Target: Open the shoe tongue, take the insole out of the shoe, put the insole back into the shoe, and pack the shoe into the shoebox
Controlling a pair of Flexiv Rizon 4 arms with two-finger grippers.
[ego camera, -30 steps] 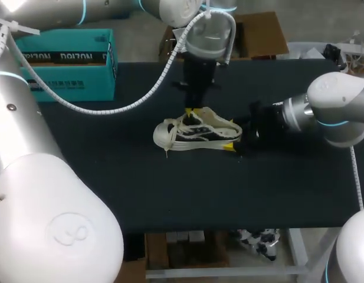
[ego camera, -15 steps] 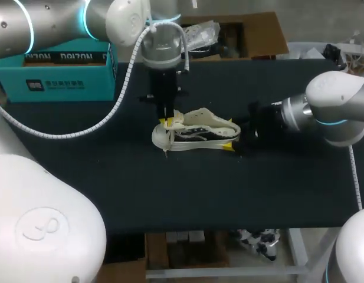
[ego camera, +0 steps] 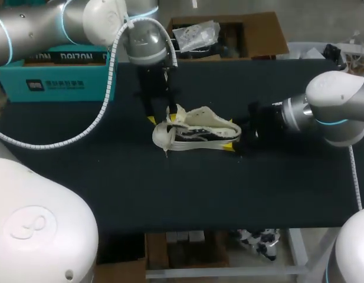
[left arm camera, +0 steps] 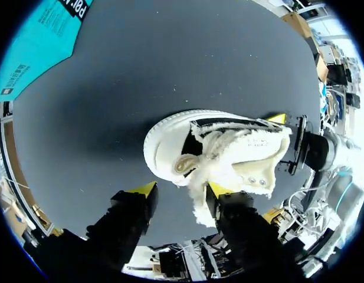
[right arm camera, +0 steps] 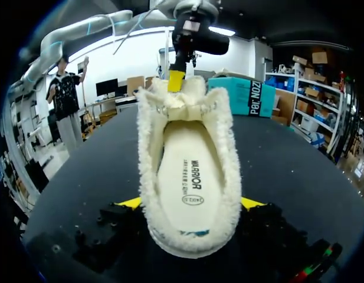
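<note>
Shoe (ego camera: 196, 134), 1, fleece-lined, on its sole on the counter (ego camera: 170, 194), toe toward the teal shoebox (ego camera: 64, 73). Right claw (right arm camera: 190, 203) clamps the heel from both sides, likely to steady it. Left claw (left arm camera: 182, 190) spread open at the toe, 1 tip against the tongue (left arm camera: 229, 159), gripping nothing. Insole (right arm camera: 190, 177) lies inside, its toe end hidden under the tongue.

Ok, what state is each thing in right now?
Shoe: upright on the table.
Tongue: folded open, forward.
Insole: lying inside the shoe.
Left tool: open, one finger against the tongue.
Right tool: shut on the shoe.
Shoebox: on the table, apart from the shoe; open or closed, cannot tell.
</note>
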